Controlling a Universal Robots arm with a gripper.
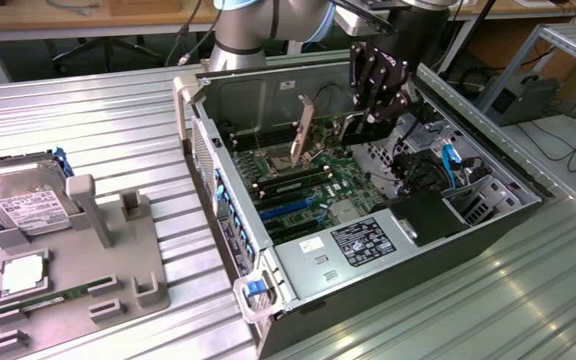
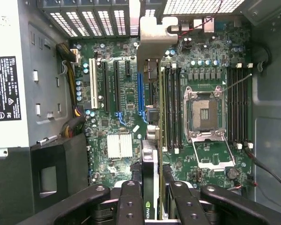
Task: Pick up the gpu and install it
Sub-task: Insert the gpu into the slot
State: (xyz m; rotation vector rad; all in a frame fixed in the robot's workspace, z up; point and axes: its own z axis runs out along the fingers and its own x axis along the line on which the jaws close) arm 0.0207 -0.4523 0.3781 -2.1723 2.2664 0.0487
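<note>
inside the computer case (image 1: 398, 296), the end effector (image 2: 152, 206) clamps the gpu (image 2: 150, 166) upright over the motherboard (image 2: 105, 129).

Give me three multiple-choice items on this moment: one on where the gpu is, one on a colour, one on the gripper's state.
1. Where is the gpu?
A. Flat on the metal table outside the case
B. Inside the open computer case, over the motherboard
C. Leaning against the outside of the case

2. What colour is the memory stick on the grey tray?
A. Green
B. Red
C. White

3. What is the state of the gripper?
A. Wide open, holding nothing
B. Shut on the memory stick
C. Shut on the gpu

Answers:
1 B: the wrist view shows the card edge-on over the board, within the case walls.
2 A: the narrow stick in the tray's slot is green.
3 C: the fingers press on both faces of the card.
</note>
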